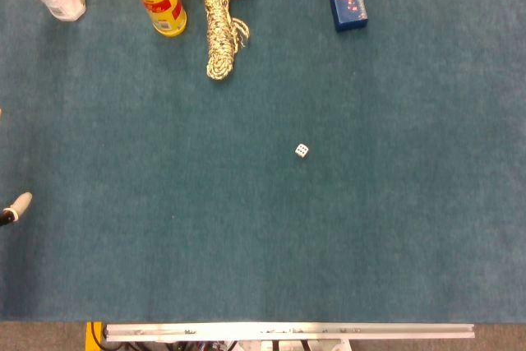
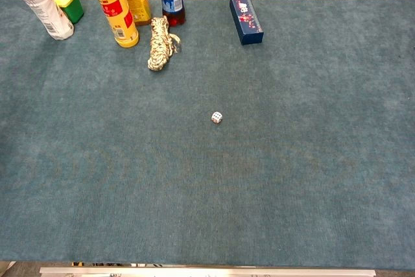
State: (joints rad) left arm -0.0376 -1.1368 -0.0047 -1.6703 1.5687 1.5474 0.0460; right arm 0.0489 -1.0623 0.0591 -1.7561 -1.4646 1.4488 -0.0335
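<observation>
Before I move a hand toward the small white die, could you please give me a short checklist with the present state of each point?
1. Small white die visible in both views: ok.
2. Die lies alone on the teal felt table, apart from other things: ok.
3. Coiled beige rope and dark blue box far from die: ok.
4. Left hand only a fingertip at the edge; open or shut: cannot tell.
5. Right hand in view: not ok.
</observation>
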